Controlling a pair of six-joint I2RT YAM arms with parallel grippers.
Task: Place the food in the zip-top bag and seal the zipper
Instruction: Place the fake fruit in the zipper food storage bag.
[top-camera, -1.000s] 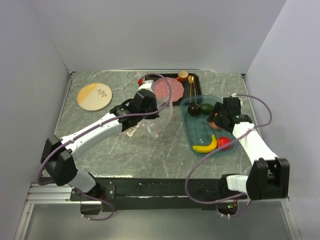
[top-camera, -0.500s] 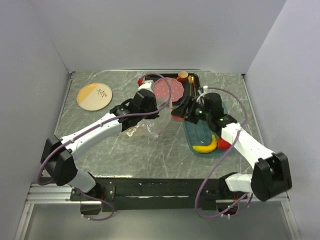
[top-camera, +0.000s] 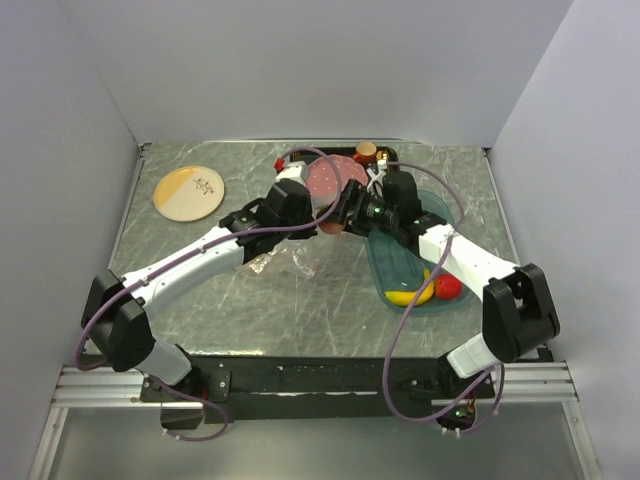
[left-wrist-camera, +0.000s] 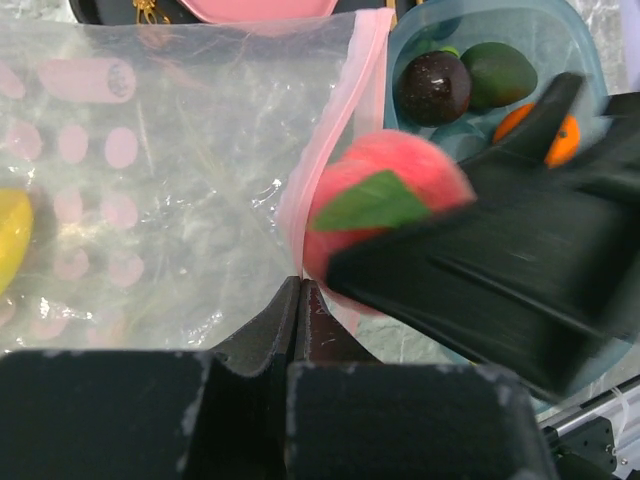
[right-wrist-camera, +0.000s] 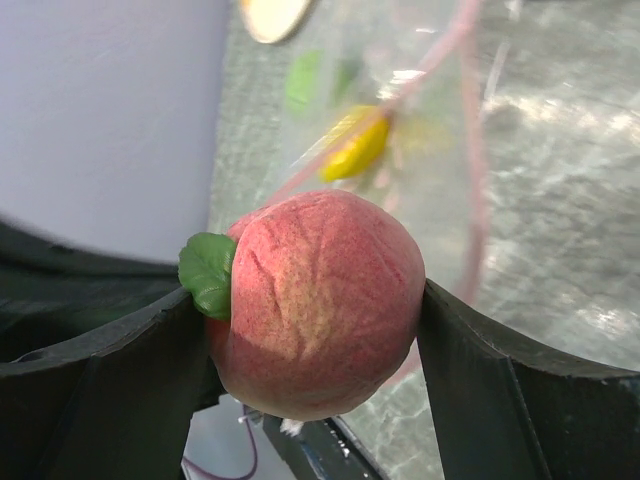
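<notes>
Right gripper (top-camera: 336, 219) with peach (right-wrist-camera: 318, 300) now seemingly at zip-top bag (left-wrist-camera: 180, 190) mouth

The yellow fruit (left-wrist-camera: 10, 240) inside the zip-top bag (left-wrist-camera: 180, 180) is cropped.

You have little room at the mouth of the zip-top bag (left-wrist-camera: 170, 190): the jaws of the left gripper (left-wrist-camera: 300, 295) pinch the zipper (left-wrist-camera: 345, 110) there, and the peach (left-wrist-camera: 385, 205), clamped in the right gripper (right-wrist-camera: 318, 305), sits against the same edge. The blue tray (left-wrist-camera: 590, 80) stands just beyond that mouth. Open tabletop (top-camera: 300, 310) lies on the bag's near side.
</notes>
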